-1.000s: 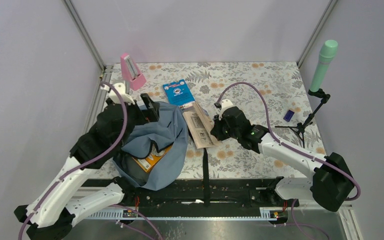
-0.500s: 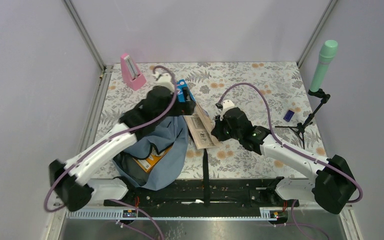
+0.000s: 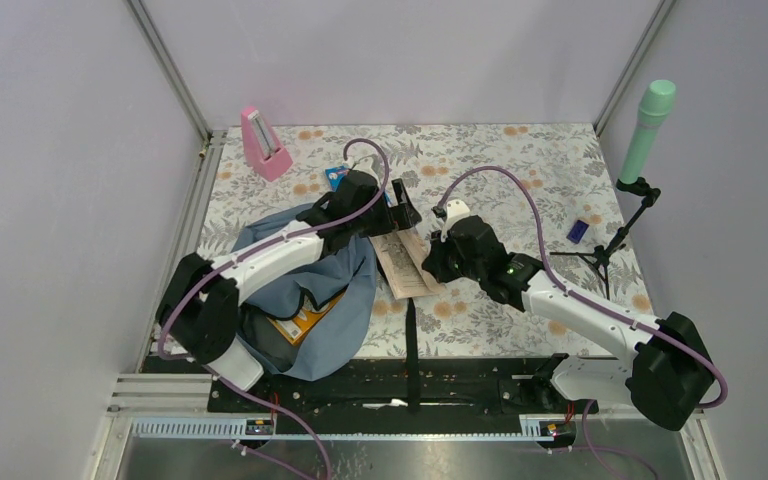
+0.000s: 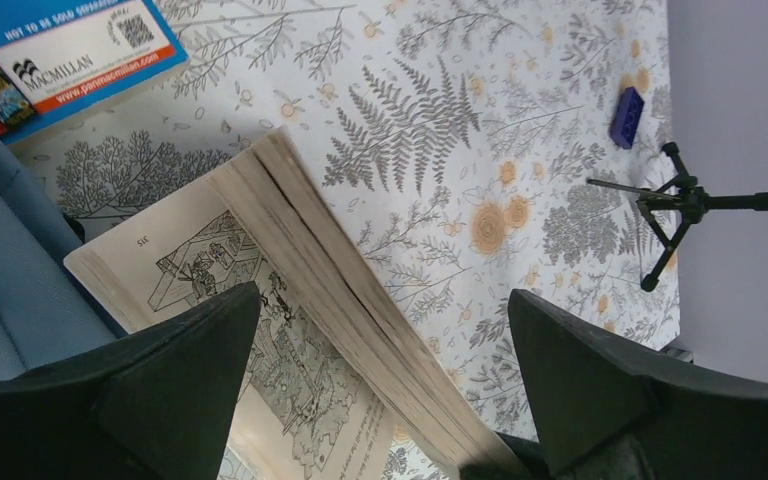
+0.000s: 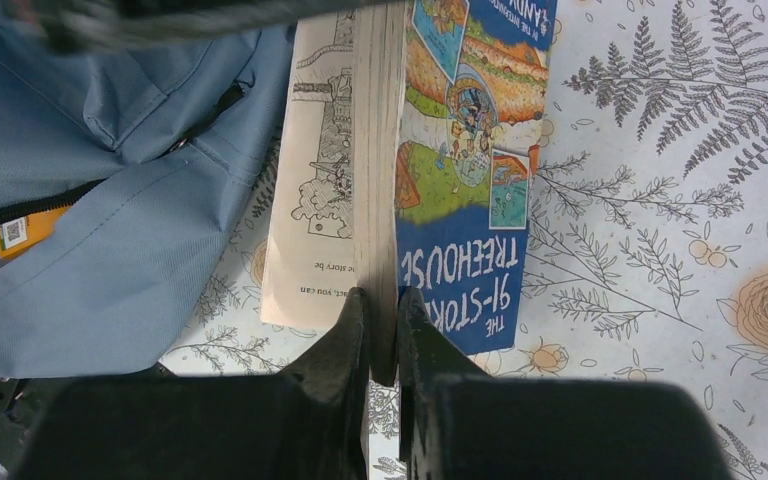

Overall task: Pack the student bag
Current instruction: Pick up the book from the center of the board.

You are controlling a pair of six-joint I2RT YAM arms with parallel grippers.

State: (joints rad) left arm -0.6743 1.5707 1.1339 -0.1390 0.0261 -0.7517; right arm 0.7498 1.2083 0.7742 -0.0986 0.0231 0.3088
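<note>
The student bag [image 3: 345, 270], grey-blue and unzipped, lies at the near left with an orange book [image 3: 305, 318] showing inside; the wrist views catch it too [image 5: 110, 200] [image 4: 0, 270]. Just right of it a paperback [image 3: 400, 255] stands on its edge, covers splayed. My right gripper [image 5: 382, 300] is shut on the near end of its page block [image 5: 378, 150]; its blue cover [image 5: 470, 150] falls to the right. My left gripper [image 4: 382, 295] hangs open over the far end of the paperback [image 4: 340, 290], one finger on each side and touching nothing.
A blue Macmillan book [image 4: 60, 50] lies flat behind the bag, partly under my left arm [image 3: 340, 175]. A pink metronome [image 3: 263, 143] stands at the back left. At the right are a green microphone [image 3: 648, 125] on a tripod [image 3: 610, 250] and a small blue item [image 3: 577, 231].
My left arm has swung from the left side of the bag rightwards across it, and its open gripper now sits over the paperback. The right arm and the paperback have stayed put.
</note>
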